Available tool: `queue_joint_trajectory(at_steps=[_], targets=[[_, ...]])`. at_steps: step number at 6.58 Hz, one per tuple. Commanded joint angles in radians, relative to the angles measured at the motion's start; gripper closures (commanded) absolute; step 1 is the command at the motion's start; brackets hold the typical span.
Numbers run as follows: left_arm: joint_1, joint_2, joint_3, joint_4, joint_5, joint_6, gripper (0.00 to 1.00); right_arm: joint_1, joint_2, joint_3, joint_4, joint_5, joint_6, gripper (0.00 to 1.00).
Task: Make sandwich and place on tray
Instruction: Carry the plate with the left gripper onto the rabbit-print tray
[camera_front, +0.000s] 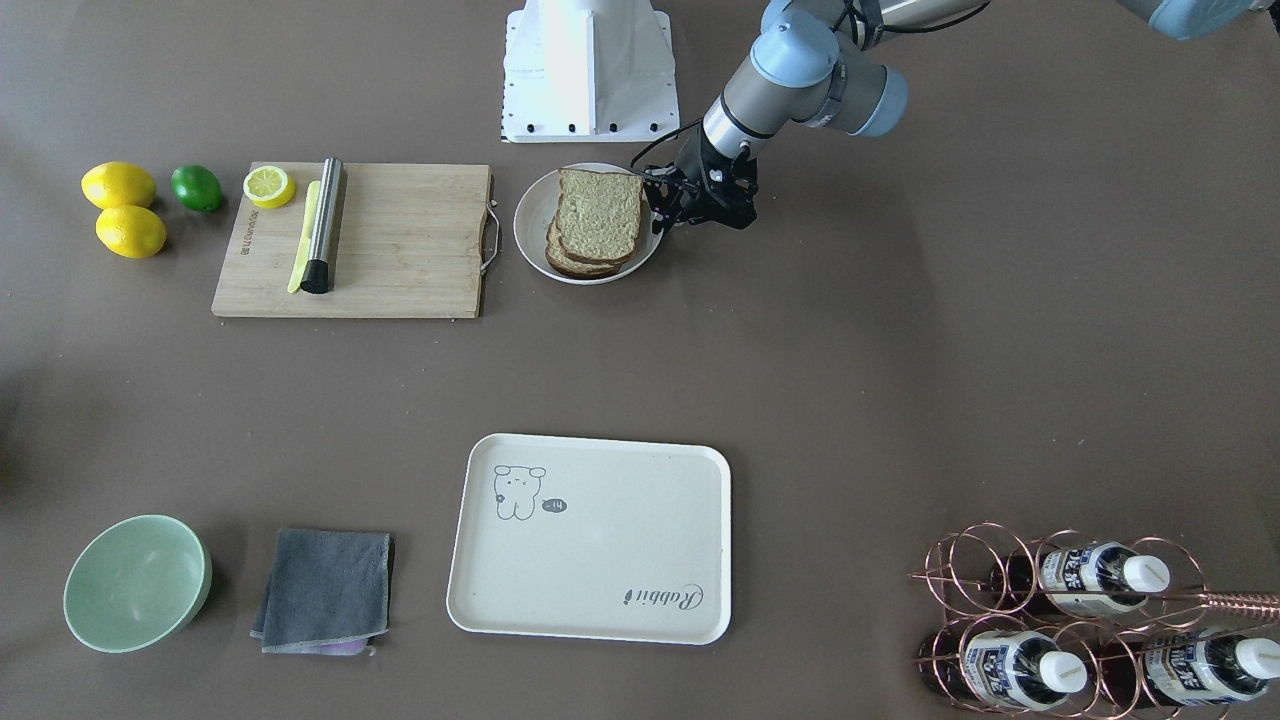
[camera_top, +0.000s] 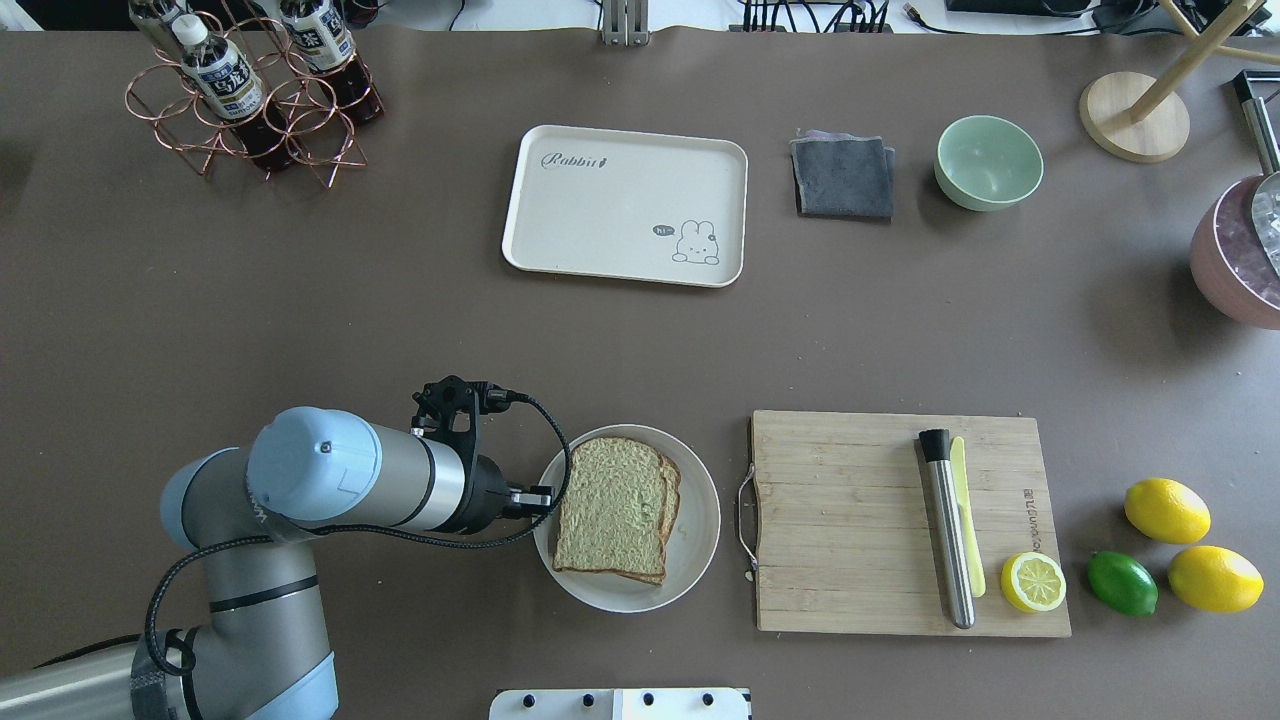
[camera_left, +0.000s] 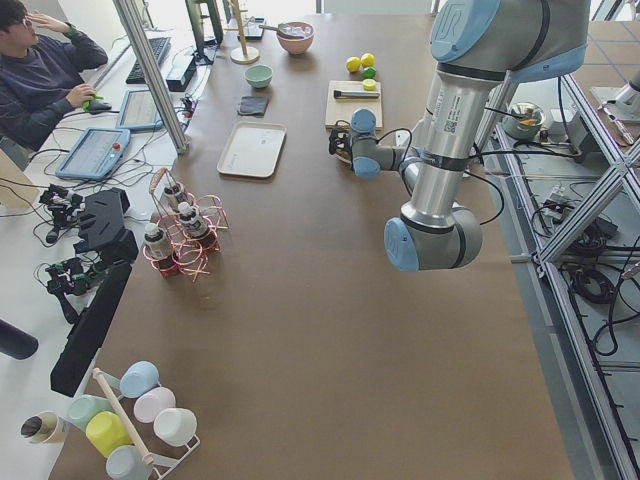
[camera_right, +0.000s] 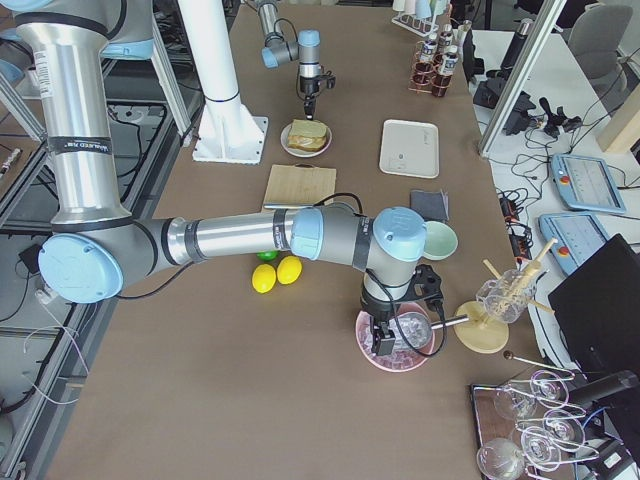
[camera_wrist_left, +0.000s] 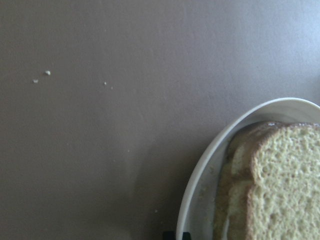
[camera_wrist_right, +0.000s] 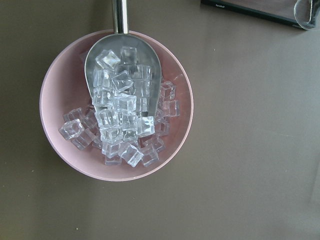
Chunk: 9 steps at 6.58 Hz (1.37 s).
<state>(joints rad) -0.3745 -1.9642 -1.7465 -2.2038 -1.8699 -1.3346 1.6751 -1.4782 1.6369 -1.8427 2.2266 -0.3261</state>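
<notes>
The sandwich (camera_top: 612, 505) is two bread slices stacked slightly askew on a round white plate (camera_top: 695, 545); it also shows in the front view (camera_front: 598, 215) and the left wrist view (camera_wrist_left: 285, 185). No egg is visible. The cream tray (camera_top: 610, 220) lies bare at the far side of the table, also seen in the front view (camera_front: 600, 560). My left gripper (camera_top: 535, 497) grips the plate's left rim; its fingertips look together. My right gripper (camera_right: 383, 343) hangs over a pink bowl far to the right; I cannot tell if it is open or shut.
A wooden cutting board (camera_top: 850, 520) with a metal rod (camera_top: 945, 530), a yellow knife and a lemon half (camera_top: 1033, 582) lies right of the plate. Lemons and a lime sit beyond it. A grey cloth (camera_top: 843, 177), green bowl (camera_top: 988, 162), bottle rack (camera_top: 250, 100) and ice bowl (camera_wrist_right: 117, 105) stand around.
</notes>
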Motion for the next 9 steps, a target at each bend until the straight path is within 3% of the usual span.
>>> queue_joint_trajectory(at_steps=[1,2,4,9], targets=[[-0.151,-0.018,0.005,0.004,-0.174,0.017,1.0,0.0,-0.001,-0.043,0.002,0.001,0.004,0.0],[-0.206,-0.039,0.022,0.015,-0.207,0.062,1.0,0.0,0.001,-0.066,0.003,0.001,0.007,0.0],[-0.297,-0.164,0.156,0.049,-0.251,0.138,1.0,-0.002,0.006,-0.129,0.057,0.01,0.05,0.0],[-0.468,-0.56,0.78,0.036,-0.289,0.356,1.0,-0.005,0.01,-0.143,0.063,0.016,0.052,0.0]])
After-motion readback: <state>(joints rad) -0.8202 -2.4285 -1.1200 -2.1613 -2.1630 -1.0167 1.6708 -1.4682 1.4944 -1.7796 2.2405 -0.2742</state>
